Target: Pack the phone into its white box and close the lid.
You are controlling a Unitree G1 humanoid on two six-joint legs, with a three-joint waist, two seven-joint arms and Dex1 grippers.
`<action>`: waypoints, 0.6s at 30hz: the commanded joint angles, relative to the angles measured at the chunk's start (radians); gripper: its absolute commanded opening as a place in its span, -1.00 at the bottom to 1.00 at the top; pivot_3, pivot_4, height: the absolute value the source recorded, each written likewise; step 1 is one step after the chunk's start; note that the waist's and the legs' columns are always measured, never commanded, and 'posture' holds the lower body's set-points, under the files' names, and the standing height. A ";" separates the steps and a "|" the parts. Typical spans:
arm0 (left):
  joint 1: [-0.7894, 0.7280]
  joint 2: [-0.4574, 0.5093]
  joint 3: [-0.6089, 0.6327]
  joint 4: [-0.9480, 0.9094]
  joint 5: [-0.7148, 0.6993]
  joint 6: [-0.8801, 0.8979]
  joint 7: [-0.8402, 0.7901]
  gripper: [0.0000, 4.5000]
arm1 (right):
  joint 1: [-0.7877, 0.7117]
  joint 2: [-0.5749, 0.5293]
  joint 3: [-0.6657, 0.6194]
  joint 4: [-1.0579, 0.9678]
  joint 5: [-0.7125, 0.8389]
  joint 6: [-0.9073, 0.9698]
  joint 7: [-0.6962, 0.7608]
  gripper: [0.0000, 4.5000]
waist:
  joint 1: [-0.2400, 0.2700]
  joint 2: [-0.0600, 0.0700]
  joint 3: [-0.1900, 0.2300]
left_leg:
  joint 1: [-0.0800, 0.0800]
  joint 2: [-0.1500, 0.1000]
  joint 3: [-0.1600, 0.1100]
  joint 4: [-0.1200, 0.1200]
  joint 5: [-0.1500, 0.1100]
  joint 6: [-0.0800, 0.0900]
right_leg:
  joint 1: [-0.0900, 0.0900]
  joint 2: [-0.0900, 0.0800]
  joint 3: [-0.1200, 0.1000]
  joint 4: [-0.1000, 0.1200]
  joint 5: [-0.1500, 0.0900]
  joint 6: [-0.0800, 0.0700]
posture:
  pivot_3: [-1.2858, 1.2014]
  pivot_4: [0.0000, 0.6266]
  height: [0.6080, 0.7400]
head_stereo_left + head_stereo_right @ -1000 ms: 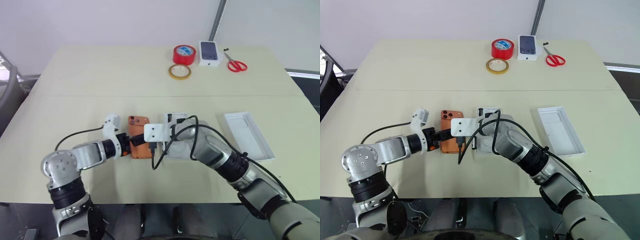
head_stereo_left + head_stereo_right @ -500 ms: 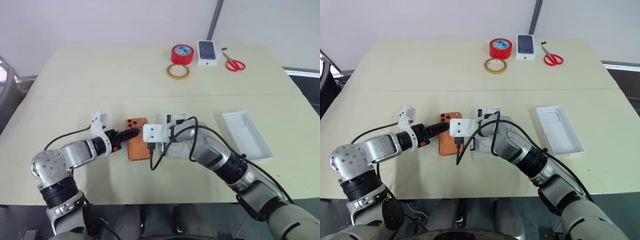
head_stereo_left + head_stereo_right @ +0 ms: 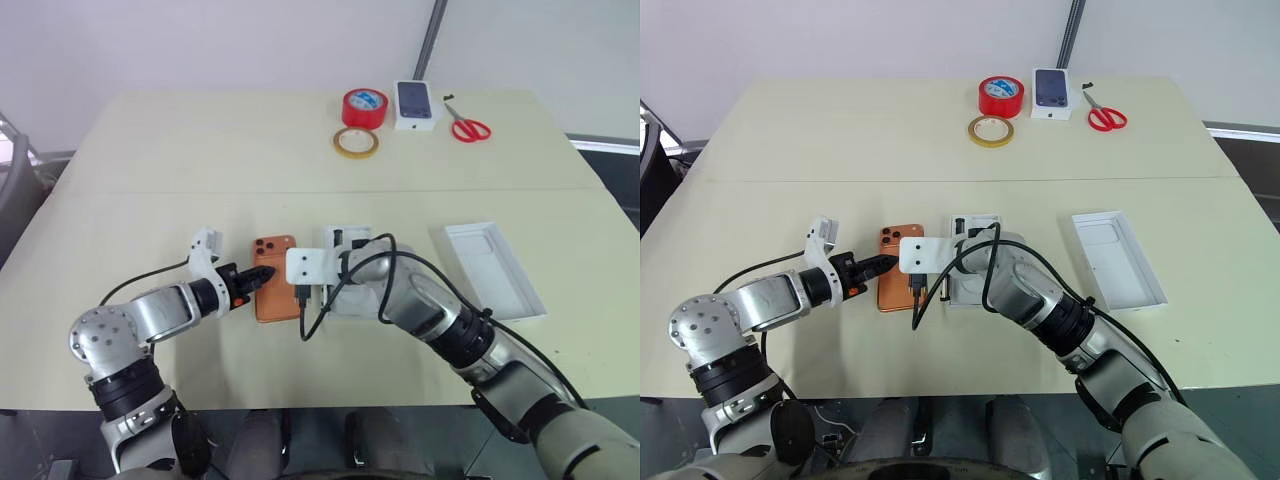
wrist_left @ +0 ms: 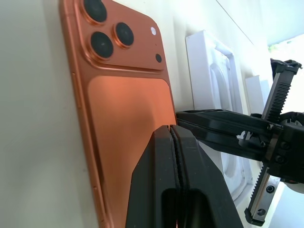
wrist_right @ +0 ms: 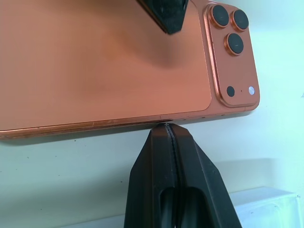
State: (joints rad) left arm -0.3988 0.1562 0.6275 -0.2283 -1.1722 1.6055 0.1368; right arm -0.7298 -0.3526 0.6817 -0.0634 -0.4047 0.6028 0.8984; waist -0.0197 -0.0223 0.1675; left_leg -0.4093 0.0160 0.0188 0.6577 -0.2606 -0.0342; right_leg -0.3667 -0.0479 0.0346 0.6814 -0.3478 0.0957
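Both pressed together: left pincer atop the phone, right pincer at its edge. Best levering that edge off the worktop gently.

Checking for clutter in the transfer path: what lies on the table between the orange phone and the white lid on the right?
In the left eye view, between the phone and the lid lie a white tray and the right arm across it.

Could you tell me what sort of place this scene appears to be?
Probably a lab or workshop bench set up for a packing trial: a plain pale table against a bare wall, with red tape, scissors and an open white lid laid out near an orange phone.
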 commanded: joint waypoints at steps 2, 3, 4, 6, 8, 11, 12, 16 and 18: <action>-0.018 0.011 0.052 0.011 -0.052 -0.003 0.019 -0.97 | -0.007 -0.006 -0.041 -0.063 0.004 0.014 0.006 -1.00 | 0.000 0.000 0.000 | 0.000 0.000 0.000 0.000 0.000 0.000 | 0.000 0.000 0.000 0.000 0.000 0.000 | 0.03 -0.52 0.78; -0.013 0.023 0.053 0.006 -0.052 -0.005 0.019 -0.97 | -0.009 -0.006 -0.049 -0.070 0.010 0.019 0.010 -1.00 | 0.000 -0.001 0.000 | 0.000 0.000 0.000 0.000 0.000 0.000 | 0.000 0.000 0.000 0.000 0.000 0.000 | 0.03 -0.52 0.78; -0.009 0.036 0.054 0.000 -0.051 -0.008 0.018 -0.97 | -0.010 -0.006 -0.054 -0.072 0.015 0.023 0.012 -1.00 | 0.001 -0.001 0.000 | 0.000 0.000 0.000 0.000 0.000 0.000 | 0.000 0.000 0.000 0.000 0.000 0.000 | 0.03 -0.52 0.78; 0.001 0.071 0.053 -0.015 -0.054 -0.020 0.004 -0.87 | -0.008 -0.006 -0.056 -0.068 0.014 0.022 0.014 -1.00 | 0.000 -0.001 0.000 | 0.000 0.000 0.000 0.000 0.000 0.000 | 0.000 0.000 0.000 0.000 0.000 0.000 | 0.03 -0.52 0.78; 0.014 0.109 0.049 -0.022 -0.066 -0.028 -0.017 -0.62 | -0.006 -0.019 -0.040 -0.051 -0.007 0.005 0.008 -1.00 | 0.000 -0.001 0.001 | 0.000 0.000 0.000 0.000 0.000 0.000 | -0.001 0.000 0.000 0.000 0.000 0.000 | 0.03 -0.52 0.78; 0.034 0.170 0.018 -0.020 -0.043 -0.019 -0.034 0.04 | -0.003 -0.025 -0.027 -0.033 -0.018 -0.009 0.005 -1.00 | -0.001 -0.001 0.001 | 0.000 0.000 0.000 -0.002 0.000 -0.001 | -0.001 0.000 0.000 0.000 0.000 0.000 | 0.03 -0.52 0.78; 0.040 0.183 0.006 -0.019 -0.036 -0.017 -0.039 0.26 | -0.001 -0.023 -0.026 -0.033 -0.016 -0.010 0.007 -1.00 | -0.001 -0.001 0.001 | 0.000 0.000 0.000 -0.002 0.001 -0.001 | -0.002 0.000 0.000 0.000 0.000 0.000 | 0.03 -0.52 0.78; 0.064 0.217 -0.055 -0.022 -0.013 -0.008 -0.055 0.92 | -0.001 -0.011 -0.015 -0.027 -0.016 -0.019 0.018 -1.00 | 0.001 -0.001 0.001 | 0.000 0.000 0.000 -0.005 0.001 -0.002 | -0.003 0.000 0.001 -0.001 0.000 0.000 | 0.03 -0.52 0.78; 0.071 0.213 -0.079 -0.025 -0.010 -0.003 -0.060 0.92 | -0.001 -0.009 -0.003 -0.022 -0.017 -0.028 0.028 -1.00 | 0.000 -0.001 0.001 | 0.000 0.000 0.000 -0.006 0.002 -0.002 | -0.003 0.000 0.001 -0.001 0.000 -0.001 | 0.03 -0.52 0.78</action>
State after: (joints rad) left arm -0.3470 0.3704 0.5743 -0.2431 -1.1901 1.5848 0.0845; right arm -0.7240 -0.3707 0.6691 -0.0745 -0.4185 0.5920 0.9175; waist -0.0197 -0.0230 0.1681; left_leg -0.4095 0.0158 0.0189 0.6521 -0.2590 -0.0364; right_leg -0.3698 -0.0481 0.0354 0.6807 -0.3478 0.0951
